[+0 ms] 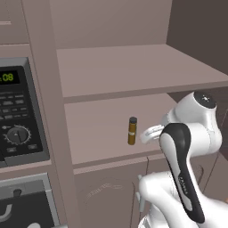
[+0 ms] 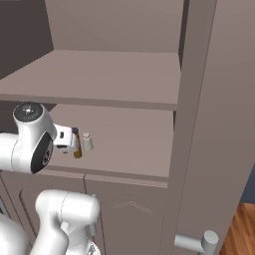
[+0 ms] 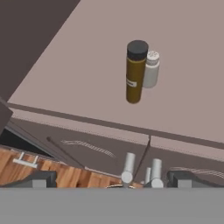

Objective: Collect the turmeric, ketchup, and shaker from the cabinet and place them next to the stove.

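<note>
The turmeric (image 3: 135,72), a mustard-brown jar with a dark cap, stands upright on the lower open shelf of the cabinet (image 1: 95,133). The small pale grey shaker (image 3: 151,70) stands close against its far side. From the base I see the turmeric (image 1: 132,131) alone, and from the right the shaker (image 2: 87,142) beside the jar (image 2: 77,152), which my hand half covers. My gripper (image 3: 113,180) is open, its fingertips (image 3: 41,179) wide apart with nothing between them. It hovers in front of the shelf edge, short of both jars. The ketchup and the stove are out of view.
A black-fronted oven (image 1: 18,116) with a green clock sits left of the cabinet. The upper shelf (image 1: 133,67) hangs above the jars. Two short silver door handles (image 3: 128,166) stick out below the shelf. The cabinet's side panel (image 2: 199,124) bounds the right.
</note>
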### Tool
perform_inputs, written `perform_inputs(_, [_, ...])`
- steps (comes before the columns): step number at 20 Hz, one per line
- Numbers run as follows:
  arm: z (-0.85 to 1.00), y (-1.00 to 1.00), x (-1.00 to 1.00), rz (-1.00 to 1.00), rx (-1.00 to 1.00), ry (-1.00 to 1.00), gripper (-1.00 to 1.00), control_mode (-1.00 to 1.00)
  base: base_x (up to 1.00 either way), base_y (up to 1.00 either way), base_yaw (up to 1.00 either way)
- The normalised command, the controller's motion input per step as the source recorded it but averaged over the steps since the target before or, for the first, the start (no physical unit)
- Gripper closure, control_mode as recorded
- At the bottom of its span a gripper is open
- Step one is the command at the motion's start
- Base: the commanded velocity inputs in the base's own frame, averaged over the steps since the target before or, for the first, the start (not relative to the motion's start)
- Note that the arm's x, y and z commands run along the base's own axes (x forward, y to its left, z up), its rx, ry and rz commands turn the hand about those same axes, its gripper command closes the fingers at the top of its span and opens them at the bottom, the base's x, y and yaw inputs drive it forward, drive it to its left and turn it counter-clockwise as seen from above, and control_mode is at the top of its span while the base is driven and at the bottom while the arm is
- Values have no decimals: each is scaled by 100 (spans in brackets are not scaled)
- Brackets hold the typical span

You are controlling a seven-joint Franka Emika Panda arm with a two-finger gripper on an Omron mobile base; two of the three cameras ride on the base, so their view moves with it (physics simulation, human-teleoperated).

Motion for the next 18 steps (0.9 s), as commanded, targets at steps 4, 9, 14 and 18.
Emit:
perform_inputs(4, [-57, 0, 10, 0, 0, -22, -100, -100, 0, 0, 0])
perform_inputs(9, [-49, 7, 17, 0, 0, -22, -100, -100, 0, 0, 0])
perform_inputs(14, [-50, 6, 12, 0, 0, -22, -100, -100, 0, 0, 0])
perform_inputs(18, [-45, 0, 5, 0, 0, -17, -100, -100, 0, 0, 0])
